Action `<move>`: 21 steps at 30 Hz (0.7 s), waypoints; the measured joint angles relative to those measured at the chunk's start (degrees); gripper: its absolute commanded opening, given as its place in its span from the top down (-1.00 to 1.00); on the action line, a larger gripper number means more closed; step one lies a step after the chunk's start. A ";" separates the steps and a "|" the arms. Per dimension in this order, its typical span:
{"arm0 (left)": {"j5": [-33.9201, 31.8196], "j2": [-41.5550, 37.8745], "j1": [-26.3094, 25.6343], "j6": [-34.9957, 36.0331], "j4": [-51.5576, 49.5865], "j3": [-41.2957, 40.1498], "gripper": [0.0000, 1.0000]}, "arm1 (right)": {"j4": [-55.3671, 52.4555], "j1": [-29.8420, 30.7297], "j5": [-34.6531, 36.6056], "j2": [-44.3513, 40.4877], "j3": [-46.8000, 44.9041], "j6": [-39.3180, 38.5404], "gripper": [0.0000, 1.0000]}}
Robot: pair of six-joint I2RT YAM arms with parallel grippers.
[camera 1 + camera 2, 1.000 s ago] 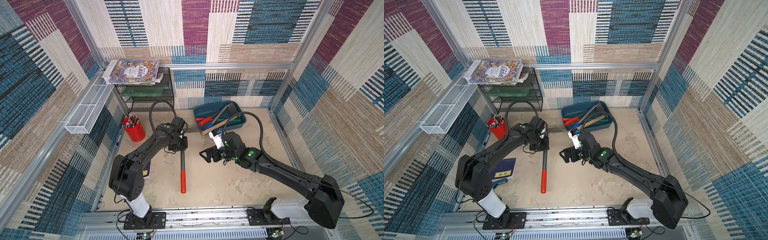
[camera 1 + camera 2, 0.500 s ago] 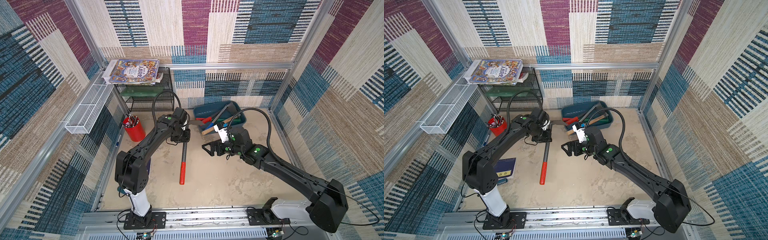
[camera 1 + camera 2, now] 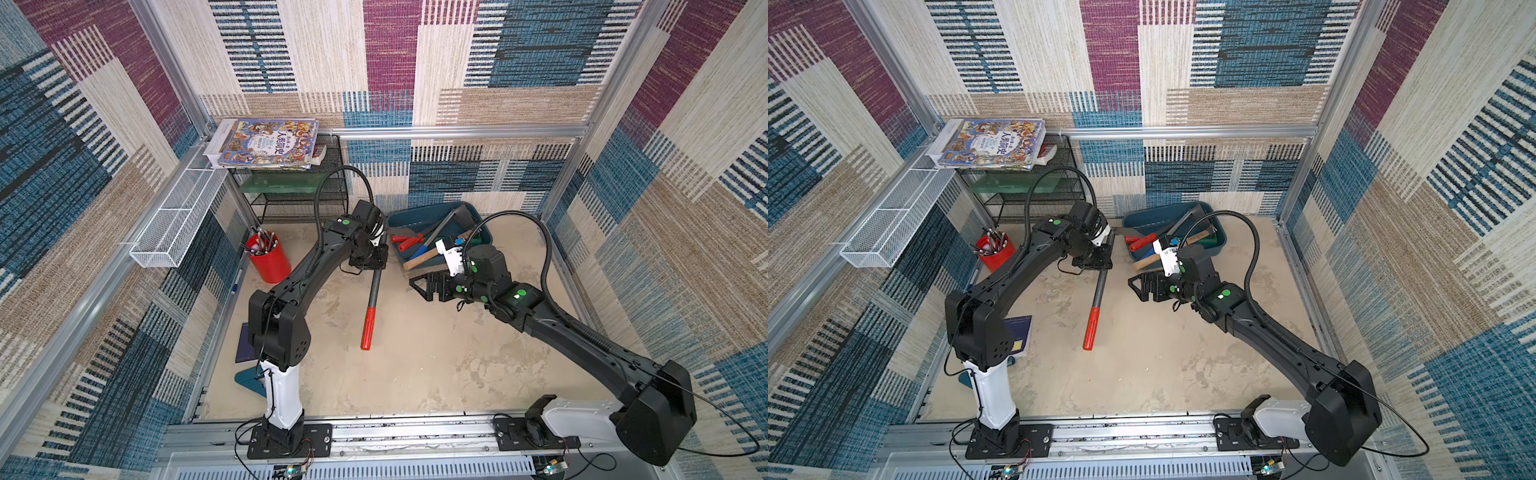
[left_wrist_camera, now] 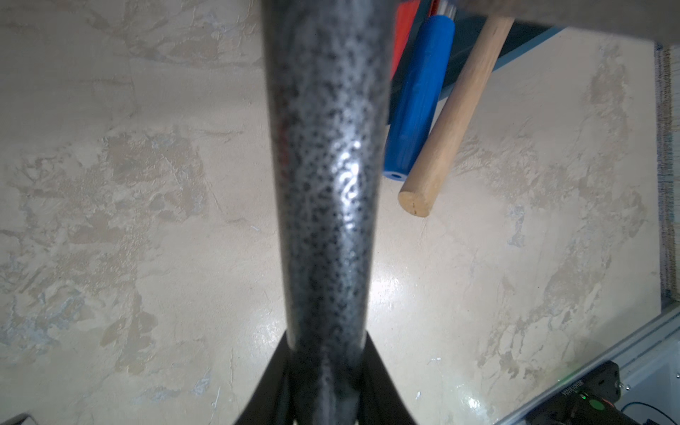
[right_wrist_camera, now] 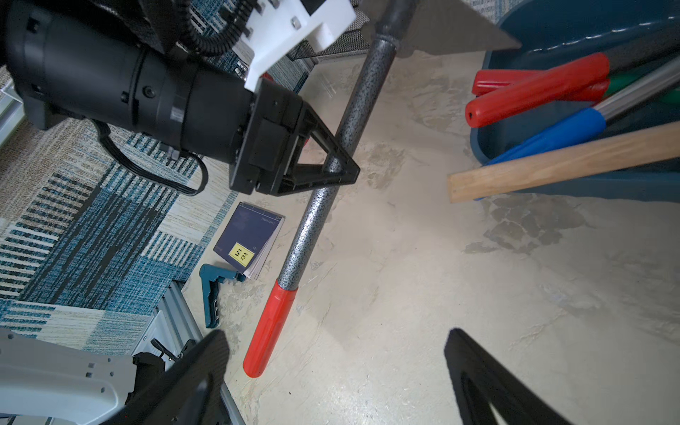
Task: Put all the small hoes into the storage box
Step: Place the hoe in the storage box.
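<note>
The small hoe [image 3: 375, 286] has a speckled grey shaft and a red grip [image 3: 1091, 328]. My left gripper [image 3: 370, 262] is shut on the shaft around its middle, as the left wrist view shows [image 4: 327, 342]. The hoe is off the floor, grip end pointing toward the front. Its flat blade [image 5: 456, 29] is close to the left rim of the dark-teal storage box [image 3: 401, 218] at the back. My right gripper [image 3: 419, 286] stands open to the right of the shaft, nothing between its fingers [image 5: 335, 333].
The box [image 3: 1142, 218] holds red-handled, blue-handled and wooden-handled tools [image 5: 552, 165] that stick out over its front rim. A red pen cup [image 3: 268, 259], a black wire rack [image 3: 299, 203] with books, and a white mesh basket [image 3: 174, 224] stand at left. A dark notebook [image 5: 250, 239] lies on the floor.
My left gripper has carried the hoe back and a little right, toward the box. The right arm has also moved back and to the right, still open.
</note>
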 measured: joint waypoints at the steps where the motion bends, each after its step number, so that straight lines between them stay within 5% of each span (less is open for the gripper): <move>1: 0.44 0.22 0.00 0.00 -0.02 0.39 1.00 | 0.02 -0.15 -0.26 0.09 0.00 0.24 -0.91; 13: 4.98 2.01 -0.61 0.15 -0.09 3.04 1.00 | 3.50 -0.83 -3.45 1.73 -2.95 2.62 -1.00; 21: 6.27 1.51 -1.05 0.37 -0.11 2.67 1.00 | 10.54 -0.70 -3.98 2.47 -7.37 8.79 -0.88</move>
